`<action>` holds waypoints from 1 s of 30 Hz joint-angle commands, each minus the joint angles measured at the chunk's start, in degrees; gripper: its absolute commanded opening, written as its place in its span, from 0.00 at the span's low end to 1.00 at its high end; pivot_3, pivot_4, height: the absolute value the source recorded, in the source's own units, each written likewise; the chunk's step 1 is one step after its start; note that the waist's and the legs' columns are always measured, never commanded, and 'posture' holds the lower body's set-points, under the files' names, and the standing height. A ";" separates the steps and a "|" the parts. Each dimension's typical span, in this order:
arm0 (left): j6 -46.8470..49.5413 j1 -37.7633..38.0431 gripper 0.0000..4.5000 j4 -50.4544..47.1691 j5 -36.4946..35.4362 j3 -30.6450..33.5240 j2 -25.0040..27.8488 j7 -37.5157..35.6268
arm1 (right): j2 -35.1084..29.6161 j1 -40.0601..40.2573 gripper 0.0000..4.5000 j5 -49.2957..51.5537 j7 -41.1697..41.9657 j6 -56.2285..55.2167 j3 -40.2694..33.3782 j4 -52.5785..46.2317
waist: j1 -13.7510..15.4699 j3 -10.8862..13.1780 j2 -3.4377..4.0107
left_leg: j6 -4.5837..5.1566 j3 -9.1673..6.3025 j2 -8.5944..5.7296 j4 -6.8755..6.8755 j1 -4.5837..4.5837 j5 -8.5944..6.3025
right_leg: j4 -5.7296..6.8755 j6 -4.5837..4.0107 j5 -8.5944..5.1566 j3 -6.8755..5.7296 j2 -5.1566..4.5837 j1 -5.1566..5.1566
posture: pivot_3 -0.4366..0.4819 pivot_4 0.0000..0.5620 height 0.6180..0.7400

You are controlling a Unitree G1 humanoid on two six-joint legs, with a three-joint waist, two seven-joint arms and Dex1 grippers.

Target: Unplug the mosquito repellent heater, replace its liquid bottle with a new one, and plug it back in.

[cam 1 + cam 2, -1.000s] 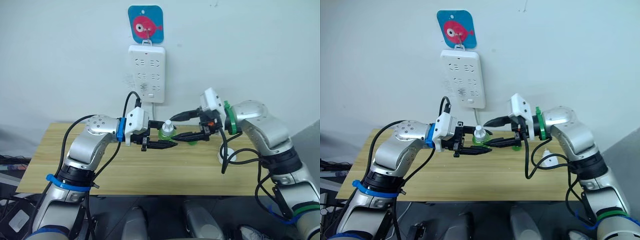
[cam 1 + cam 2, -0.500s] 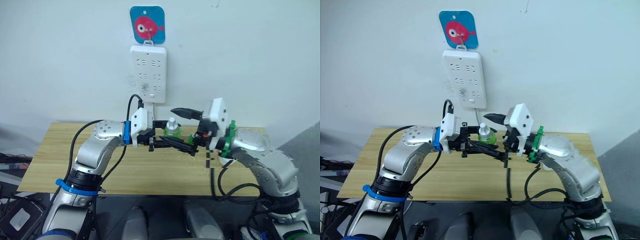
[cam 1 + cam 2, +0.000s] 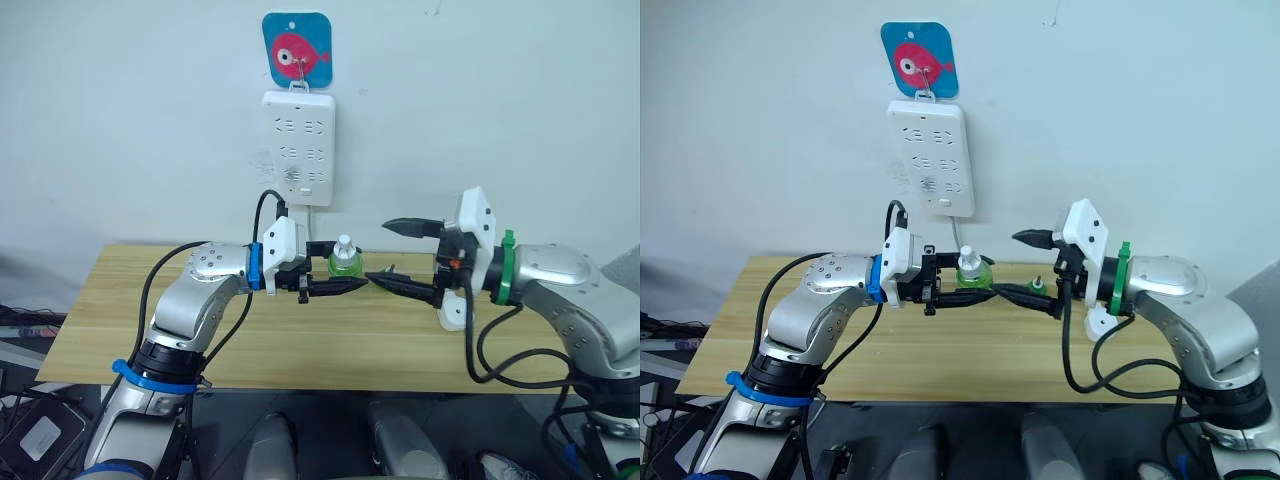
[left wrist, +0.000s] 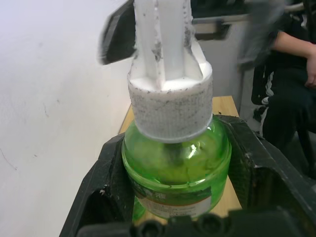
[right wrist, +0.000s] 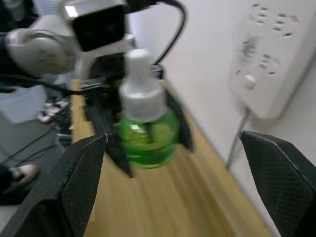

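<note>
Since 0.5 s ago the right gripper (image 3: pixel 400 255) has pulled back from the green bottle (image 3: pixel 343 262) toward 3 o'clock. Its 2 black fingers were then up against the bottle; now a clear gap lies between their tips and it. The right forearm, tilted then, now lies nearly level above the wooden table (image 3: pixel 150 340). The left gripper (image 3: pixel 338 280) has stayed where it was, clamped on the bottle.

The left gripper's 2 fingers are closed snugly on the bottle's round green body, 1 on each side, as the left wrist view shows (image 4: pixel 175 168). The bottle stands upright, white cap (image 4: pixel 170 106) at 12 o'clock, held above the table near its back edge. Translucent green liquid fills most of the body, and a label band runs round its base.

The right gripper is spread wide and holds nothing: 1 finger (image 3: pixel 410 228) sits high, the other (image 3: pixel 400 287) low, well apart. Both tips point toward 9 o'clock at the bottle, seen between them in the right wrist view (image 5: pixel 145 133).

The mosquito repellent heater (image 3: pixel 453 312) lies on the table at 3 o'clock from the bottle, partly hidden by the right arm. On the wall at 12 o'clock from the bottle hangs a white power strip (image 3: pixel 297 147), below a blue fish hook (image 3: pixel 296 48).
</note>
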 commanded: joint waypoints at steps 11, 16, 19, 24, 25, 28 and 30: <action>-1.27 -0.11 0.51 -2.03 -0.18 -0.52 -0.40 -0.51 | 13.35 -5.08 1.00 -11.64 -12.95 -8.19 8.94 3.60 | -0.86 -0.18 0.05 | -0.01 -0.02 0.00 -0.02 -0.01 0.01 | -0.01 0.00 0.00 0.00 -0.01 -0.01 | 0.27 0.24 1.00; -1.39 0.46 0.51 -2.36 -0.18 -0.36 -0.34 -0.38 | 11.22 -4.43 1.00 -11.09 -10.65 -8.11 6.77 4.09 | -0.89 -0.20 0.06 | -0.01 -0.02 0.01 -0.05 -0.01 0.01 | -0.01 0.00 0.00 -0.01 -0.01 -0.02 | 0.27 0.24 1.00; -1.54 0.65 0.51 -2.16 -0.13 -0.10 -0.22 -0.34 | 6.86 -3.30 1.00 -8.25 -7.23 -6.47 3.42 3.16 | -0.77 -0.20 0.06 | -0.01 -0.02 0.00 -0.04 -0.01 0.01 | -0.02 0.00 0.00 -0.01 -0.01 -0.01 | 0.27 0.23 1.00; -1.81 0.58 0.51 -1.70 0.00 -0.01 -0.24 -0.38 | 0.81 -2.20 1.00 -1.42 -2.21 -2.18 0.08 0.75 | -0.84 -0.22 0.07 | 0.00 0.00 0.00 -0.04 0.00 0.00 | -0.03 0.00 0.00 0.00 -0.01 0.00 | 0.26 0.24 1.00; -1.86 0.53 0.51 -1.61 0.04 -0.05 -0.29 -0.39 | 0.34 -1.98 1.00 -0.44 -1.84 -1.50 0.06 0.12 | -0.95 -0.23 0.07 | 0.00 0.01 -0.01 -0.04 0.00 0.00 | -0.03 0.00 0.00 0.00 -0.01 0.00 | 0.26 0.24 1.00; -1.96 0.39 0.51 -1.48 0.15 -0.27 -0.47 -0.38 | 1.65 -2.00 1.00 0.22 -3.47 -0.74 1.53 -1.46 | -1.21 -0.24 0.08 | 0.00 0.02 0.03 -0.06 0.00 0.00 | -0.03 0.00 0.00 -0.01 0.02 0.00 | 0.26 0.24 1.00; -1.91 0.36 0.51 -1.58 0.13 -0.40 -0.51 -0.39 | 4.25 -2.65 1.00 -0.41 -5.86 -0.68 3.29 -1.96 | -1.31 -0.27 0.09 | 0.00 0.02 0.04 -0.06 0.00 0.00 | -0.03 0.00 0.00 -0.01 0.03 -0.01 | 0.26 0.24 1.00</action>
